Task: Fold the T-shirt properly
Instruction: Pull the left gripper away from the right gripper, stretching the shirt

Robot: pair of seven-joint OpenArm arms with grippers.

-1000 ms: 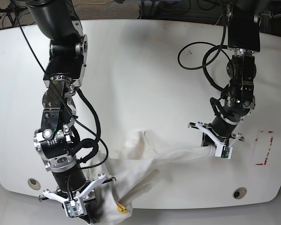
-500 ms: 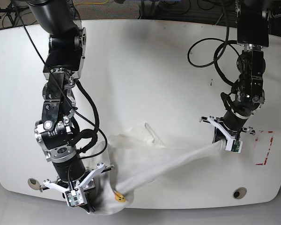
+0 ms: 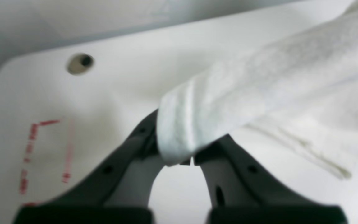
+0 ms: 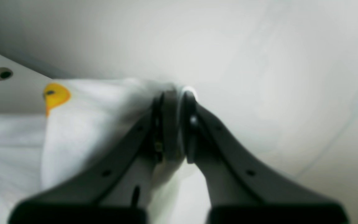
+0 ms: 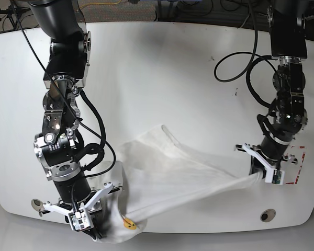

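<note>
Locate the T-shirt (image 5: pixel 167 180) at the near part of the tabletop (image 5: pixel 162 68), from the middle toward the left, with far portion laid down in creases and near portion drawn taut between two grips. Note the yellow-orange emblem (image 5: pixel 129 223) at the near edge, just beside a fold in the cloth. At the near left, see the right gripper (image 5: pixel 94 222): narrow, clamped on bunched fabric just past the table edge. At the right, see the left gripper (image 5: pixel 262 171): narrow, pinching a corner of fabric, apparently clear of the surface. Treat as the spreading and straightening step, probably ahead of any proper fold. Next, keep both grips, level the near edge, then lay flat before folding. Avoid uneven pull; likely to skew or slip from the pinch
</note>
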